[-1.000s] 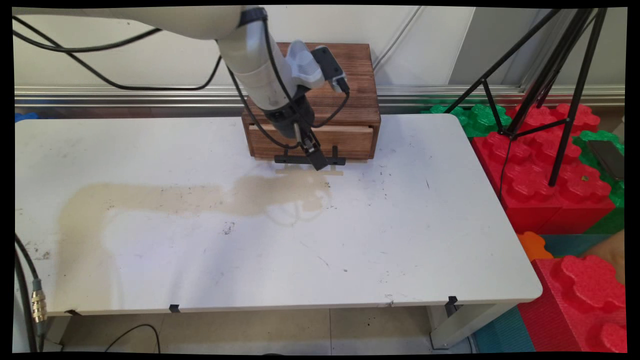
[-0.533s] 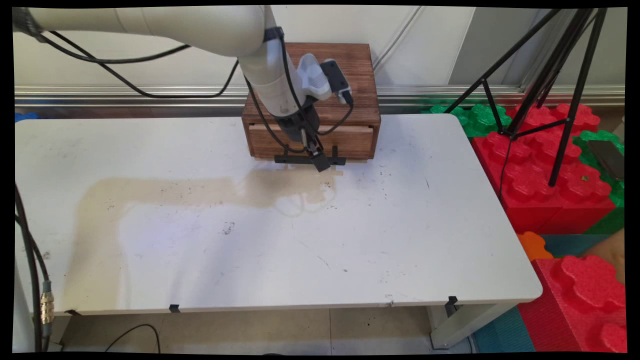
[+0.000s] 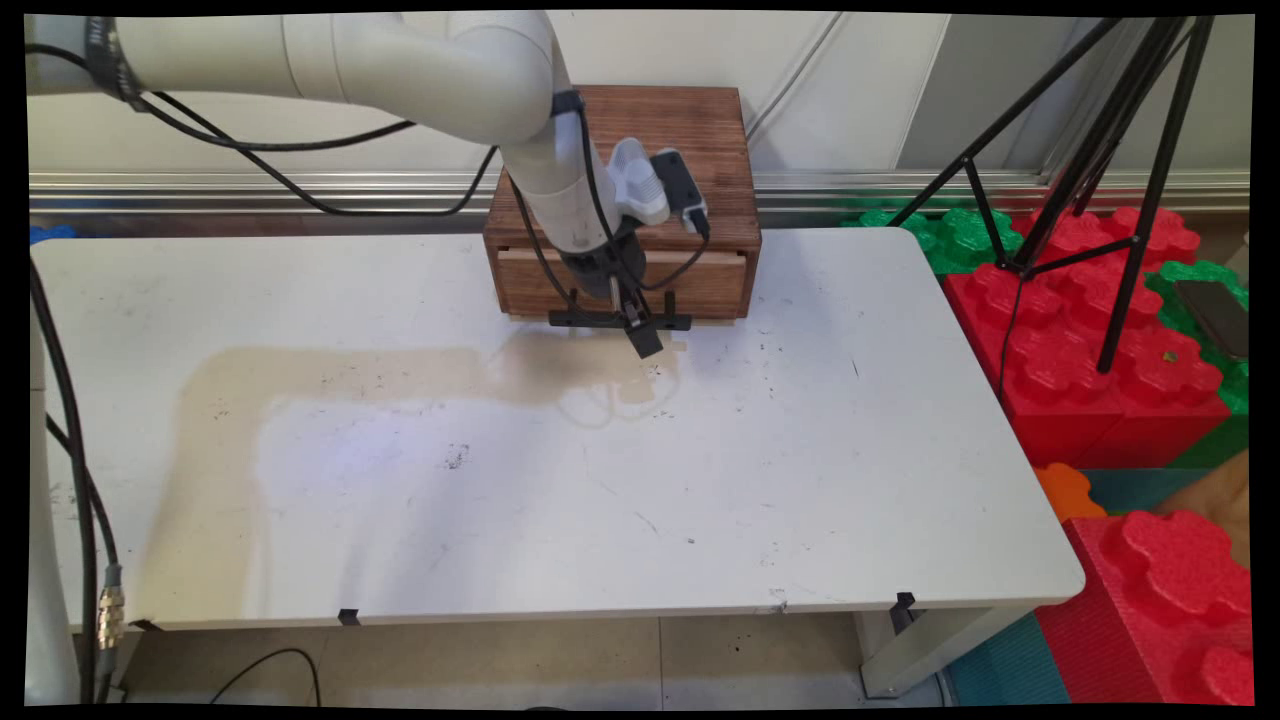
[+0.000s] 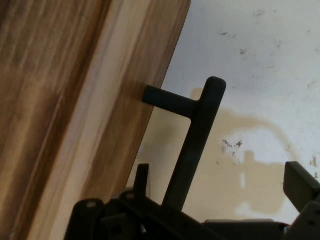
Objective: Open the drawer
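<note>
Black 2-finger pincer hangs at the long black bar handle of the brown wooden drawer box, which stands just behind it on the white worktop. Its fingers stand apart, 1 on each side of the bar, seemingly not yet gripping. The arm's tan shadow spreads below it, leftward.
</note>
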### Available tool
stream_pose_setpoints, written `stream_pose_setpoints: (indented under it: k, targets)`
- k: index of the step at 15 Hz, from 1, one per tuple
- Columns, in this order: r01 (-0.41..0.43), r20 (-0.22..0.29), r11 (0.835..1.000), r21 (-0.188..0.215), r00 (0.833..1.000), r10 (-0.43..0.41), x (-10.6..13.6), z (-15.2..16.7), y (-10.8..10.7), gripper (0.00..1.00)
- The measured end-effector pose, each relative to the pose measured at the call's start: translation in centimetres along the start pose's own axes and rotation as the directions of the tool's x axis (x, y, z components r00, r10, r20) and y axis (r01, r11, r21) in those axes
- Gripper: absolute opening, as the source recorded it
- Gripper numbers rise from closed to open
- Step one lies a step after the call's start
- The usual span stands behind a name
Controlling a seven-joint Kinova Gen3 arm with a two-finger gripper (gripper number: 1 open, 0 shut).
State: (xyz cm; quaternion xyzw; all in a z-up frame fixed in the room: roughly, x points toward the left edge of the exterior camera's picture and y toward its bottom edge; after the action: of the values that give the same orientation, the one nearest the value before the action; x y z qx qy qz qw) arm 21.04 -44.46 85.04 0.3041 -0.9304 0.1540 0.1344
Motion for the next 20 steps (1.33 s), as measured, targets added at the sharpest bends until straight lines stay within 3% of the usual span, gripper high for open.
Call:
stream_pose_setpoints:
  k: [9, 20]
  targets:
    - [-0.005, 0.014, 0.999, -0.046, 1.000, 0.006, -0.5, 3.0, 0.3, 1.00]
    - [0.018, 0.028, 0.995, -0.098, 0.999, -0.015, -1.2, 2.9, 2.5, 1.00]
